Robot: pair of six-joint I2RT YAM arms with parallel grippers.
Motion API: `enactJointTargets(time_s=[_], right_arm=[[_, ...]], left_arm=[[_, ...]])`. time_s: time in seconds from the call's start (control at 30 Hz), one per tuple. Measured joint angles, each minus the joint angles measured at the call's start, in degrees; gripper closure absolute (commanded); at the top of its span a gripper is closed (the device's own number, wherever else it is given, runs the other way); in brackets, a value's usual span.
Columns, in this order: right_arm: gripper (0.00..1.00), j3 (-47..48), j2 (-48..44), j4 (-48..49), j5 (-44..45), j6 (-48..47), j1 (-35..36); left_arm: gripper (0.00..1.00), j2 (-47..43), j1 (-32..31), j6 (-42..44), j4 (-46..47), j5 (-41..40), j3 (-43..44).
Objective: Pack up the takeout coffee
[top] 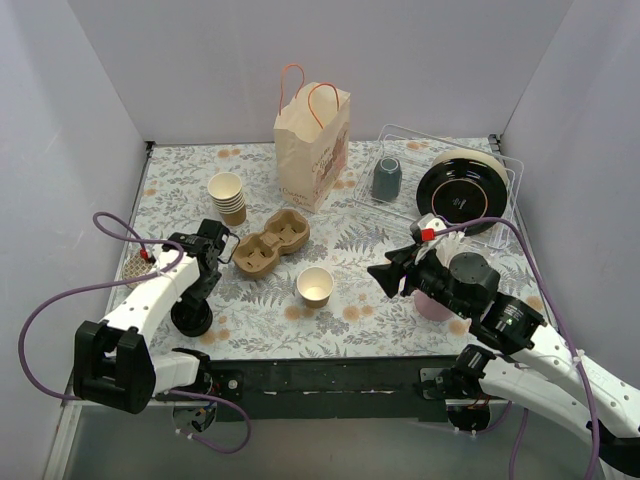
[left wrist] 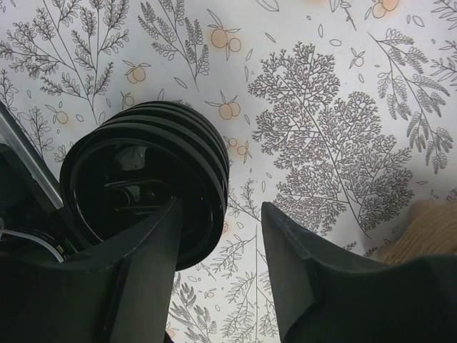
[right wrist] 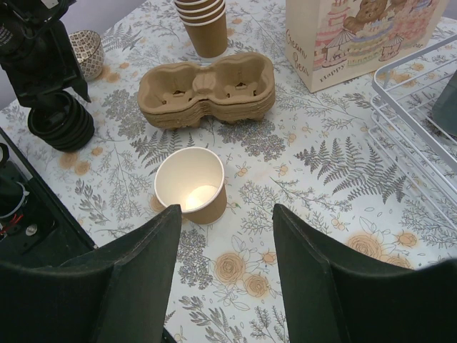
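Observation:
A single kraft-brown paper cup (top: 315,286) stands open and lidless at mid-table; it also shows in the right wrist view (right wrist: 191,184). No lidded cup is in view. A stack of black lids (top: 191,318) sits front left, and shows in the left wrist view (left wrist: 143,179) and the right wrist view (right wrist: 61,121). My left gripper (top: 207,285) hangs open and empty at the lid stack (left wrist: 221,236). My right gripper (top: 385,275) is open and empty, right of the cup and above the table (right wrist: 227,229). The paper bag (top: 312,145) stands upright at the back.
A pulp cup carrier (top: 272,242) lies between cup and bag. Stacked lidless cups (top: 229,197) stand at back left. A wire rack (top: 500,165) at right holds a grey mug (top: 386,178) and a black plate (top: 462,190). A small patterned bowl (top: 135,270) sits far left.

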Motion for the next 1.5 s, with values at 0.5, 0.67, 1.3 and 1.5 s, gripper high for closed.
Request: enactJointTargets(time_s=[0.5, 0.67, 1.3, 1.5], right_arm=[[0.37, 0.00, 0.11, 0.20, -0.07, -0.20, 0.00], [0.37, 0.00, 0.15, 0.39, -0.26, -0.20, 0.00], [0.37, -1.75, 1.95, 5.62, -4.24, -1.03, 0.00], [0.37, -3.89, 3.48, 17.25, -9.84, -3.15, 0.00]], left_arm=[[0.85, -0.13, 0.00, -0.26, -1.44, -1.40, -0.87], [0.93, -0.39, 0.00, -0.28, -2.60, -2.40, -0.74], [1.00, -4.46, 0.00, 3.48, -3.78, -0.72, 10.01], [1.00, -10.80, 0.00, 13.77, 3.28, 8.87, 13.33]])
